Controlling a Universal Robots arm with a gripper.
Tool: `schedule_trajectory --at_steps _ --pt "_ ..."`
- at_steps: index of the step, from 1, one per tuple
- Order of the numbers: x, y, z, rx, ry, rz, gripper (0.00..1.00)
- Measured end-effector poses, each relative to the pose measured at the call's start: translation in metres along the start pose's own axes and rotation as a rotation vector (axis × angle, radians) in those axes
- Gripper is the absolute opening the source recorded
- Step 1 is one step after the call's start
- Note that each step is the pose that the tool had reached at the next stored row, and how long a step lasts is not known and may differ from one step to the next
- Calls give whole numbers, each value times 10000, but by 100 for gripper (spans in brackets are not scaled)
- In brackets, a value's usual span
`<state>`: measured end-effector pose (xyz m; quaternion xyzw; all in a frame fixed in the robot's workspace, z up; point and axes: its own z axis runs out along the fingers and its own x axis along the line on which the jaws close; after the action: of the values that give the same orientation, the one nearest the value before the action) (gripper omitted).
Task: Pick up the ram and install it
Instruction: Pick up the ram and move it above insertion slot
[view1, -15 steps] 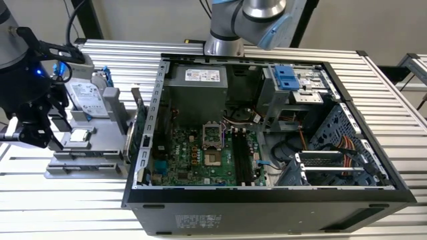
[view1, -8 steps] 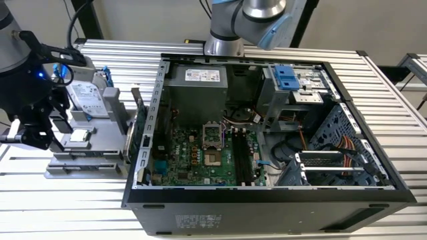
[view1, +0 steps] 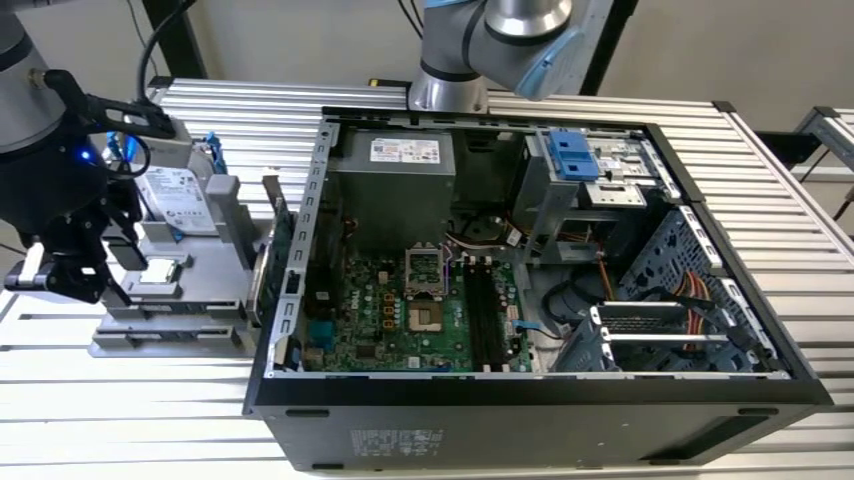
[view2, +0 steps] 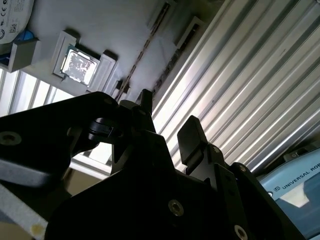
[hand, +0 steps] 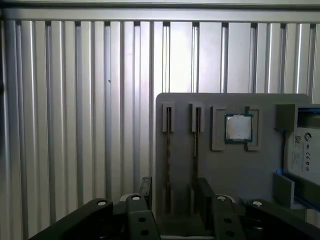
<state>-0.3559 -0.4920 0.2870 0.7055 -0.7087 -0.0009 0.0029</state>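
Note:
The ram (hand: 168, 150) is seen edge-on as a thin strip standing in one of two narrow slots of a grey fixture (hand: 235, 175); in the second wrist view the ram (view2: 145, 50) is a thin dotted line. My gripper (hand: 174, 192) hangs above that slotted end, open, with nothing between its black fingers (hand: 202, 192), and the strip lines up with the gap. Both fingers also appear spread in the second wrist view, where the gripper (view2: 167, 122) is well clear of the fixture. In the exterior view the gripper (view1: 80, 285) is at the left, beside the open computer case (view1: 694, 230).
The fixture (view1: 160, 335) also carries a square processor chip (hand: 238, 128) and a silver hard drive (view1: 178, 200). Inside the case lie the green motherboard (view1: 380, 310) with its long dark memory slots (view1: 483, 320), a power supply (view1: 394, 170) and cables. A ribbed metal table (view1: 120, 420) lies all around.

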Motion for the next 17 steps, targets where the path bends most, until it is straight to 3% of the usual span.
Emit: schedule_trajectory --at_steps 17 --pt "-1 -1 103 0 100 1 100"
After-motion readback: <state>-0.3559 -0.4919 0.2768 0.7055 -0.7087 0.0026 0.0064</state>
